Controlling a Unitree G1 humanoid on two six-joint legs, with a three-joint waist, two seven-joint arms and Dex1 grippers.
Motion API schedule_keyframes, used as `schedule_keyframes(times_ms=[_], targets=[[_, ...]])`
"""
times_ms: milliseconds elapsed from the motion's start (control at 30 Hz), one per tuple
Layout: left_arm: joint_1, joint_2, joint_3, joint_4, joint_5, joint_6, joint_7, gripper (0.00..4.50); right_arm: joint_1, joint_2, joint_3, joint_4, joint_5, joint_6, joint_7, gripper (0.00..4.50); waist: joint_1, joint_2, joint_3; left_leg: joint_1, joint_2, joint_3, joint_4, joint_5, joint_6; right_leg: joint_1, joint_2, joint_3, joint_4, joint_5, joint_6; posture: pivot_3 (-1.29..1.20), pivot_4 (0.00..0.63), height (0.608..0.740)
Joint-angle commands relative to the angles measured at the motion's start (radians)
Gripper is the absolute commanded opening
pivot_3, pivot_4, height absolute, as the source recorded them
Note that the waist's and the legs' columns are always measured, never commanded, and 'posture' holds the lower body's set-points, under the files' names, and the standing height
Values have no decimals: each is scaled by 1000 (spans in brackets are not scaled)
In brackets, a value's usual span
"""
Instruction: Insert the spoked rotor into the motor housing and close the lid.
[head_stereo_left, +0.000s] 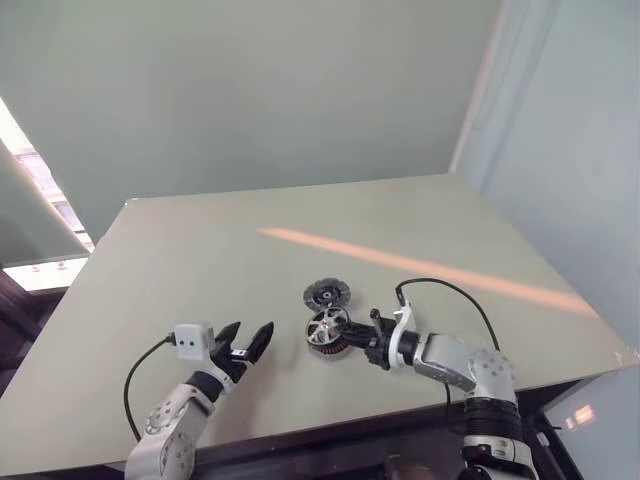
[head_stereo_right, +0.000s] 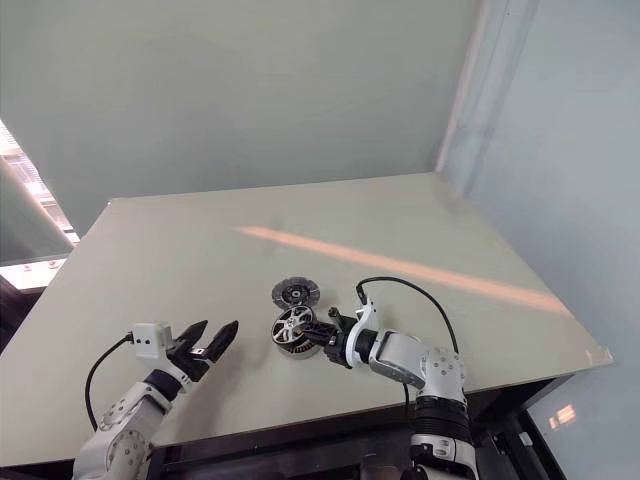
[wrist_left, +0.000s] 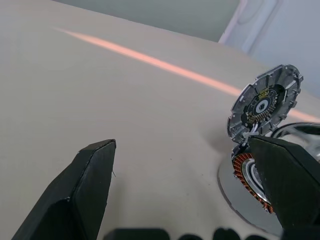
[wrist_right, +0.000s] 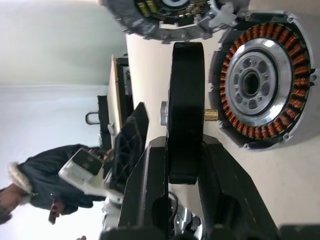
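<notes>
The motor housing (wrist_right: 257, 82) lay flat on the table (head_stereo_left: 200, 270), its ring of copper-coloured windings exposed around a silvery centre, with nothing seated in it; the spoked rotor (wrist_right: 186, 112) was grasped edge-on between the two black fingers of the right gripper (wrist_right: 185, 165), its short brass shaft pointing toward the housing, the rotor held just beside and above the housing, apart from it; in the head views the rotor (head_stereo_left: 327, 325) appeared tilted over the housing (head_stereo_left: 335, 347). The lid (head_stereo_left: 326, 294), dark with a toothed rim and pale hub, stood open, tilted up off the table and joined to the housing's back edge. The left gripper (head_stereo_left: 245, 343) hovered over the table near the parts, on their left, its fingers spread wide and grasping nothing. The table was a pale, plain slab crossed by an orange streak of light (head_stereo_left: 400, 262); grey-green walls rose behind it; a person in a dark fur-hooded jacket (wrist_right: 30, 185) appeared in the right wrist view.
</notes>
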Motion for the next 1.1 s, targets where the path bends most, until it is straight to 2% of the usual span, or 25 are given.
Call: schedule_keyframes(times_ms=[33,633,1100], targets=[[-2,-8,25,-56,9,4,0,4500,-43,5,14,26,-35,-37,52,443,0,0,0,0,0,0,0,0,0,0,0,0,0,0,0,0,0,740],[3,-37,39,-63,56,-3,-15,4500,-132,19,21,185,-215,-121,206,443,0,0,0,0,0,0,0,0,0,0,0,0,0,0,0,0,0,740],[7,-45,43,-57,68,-7,-30,4500,-114,7,16,177,-290,-125,259,443,0,0,0,0,0,0,1,0,0,0,0,0,1,0,0,0,0,740]])
